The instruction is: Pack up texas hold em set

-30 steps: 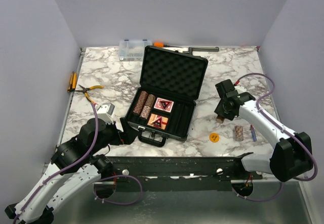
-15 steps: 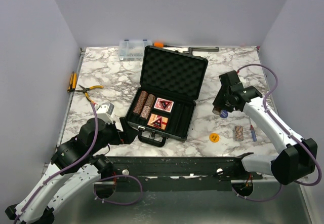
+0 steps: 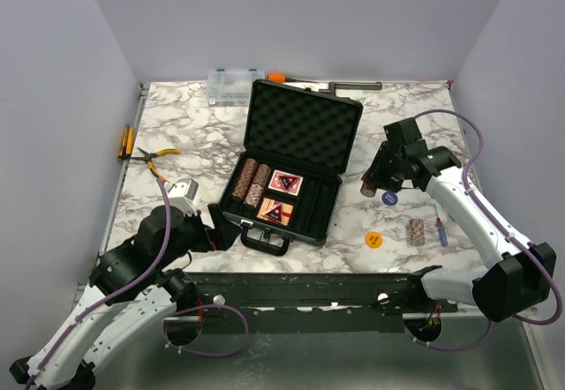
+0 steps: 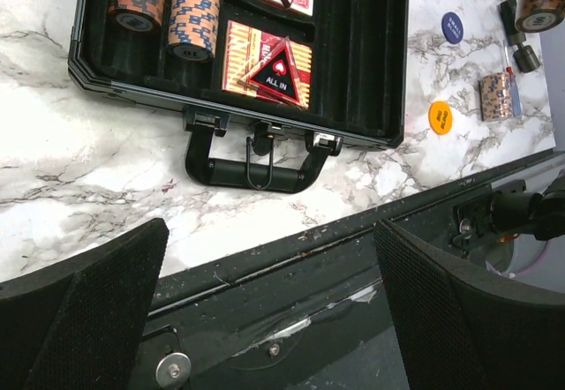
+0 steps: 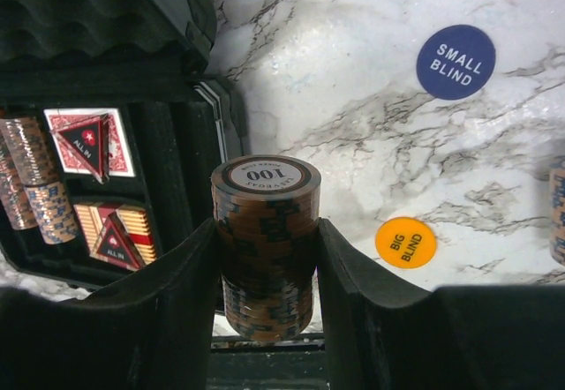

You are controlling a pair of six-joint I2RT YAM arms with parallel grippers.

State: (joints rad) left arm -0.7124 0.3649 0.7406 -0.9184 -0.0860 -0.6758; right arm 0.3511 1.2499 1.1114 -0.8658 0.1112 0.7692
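The black case (image 3: 328, 203) lies open at the table's middle, its foam lid (image 3: 305, 130) upright. Inside are brown chip stacks (image 3: 248, 183) and two red card decks (image 3: 284, 183) topped with triangular tokens. My right gripper (image 3: 372, 181) is shut on a brown chip stack (image 5: 265, 231) and holds it above the table just right of the case (image 5: 168, 169). A blue round token (image 5: 455, 62), an orange round token (image 5: 405, 241) and another chip stack (image 3: 415, 231) lie on the table. My left gripper (image 4: 274, 302) is open and empty over the table's front edge, near the case handle (image 4: 256, 165).
A clear organiser box (image 3: 229, 86) and an orange-handled tool (image 3: 305, 79) lie at the back edge. Yellow-handled pliers (image 3: 157, 156) and a yellow tool (image 3: 126, 141) lie at the left. A small red and blue item (image 3: 440, 231) lies beside the loose chip stack.
My right gripper has moved up and left toward the case with the chip stack, uncovering the blue token. The left arm has not moved.
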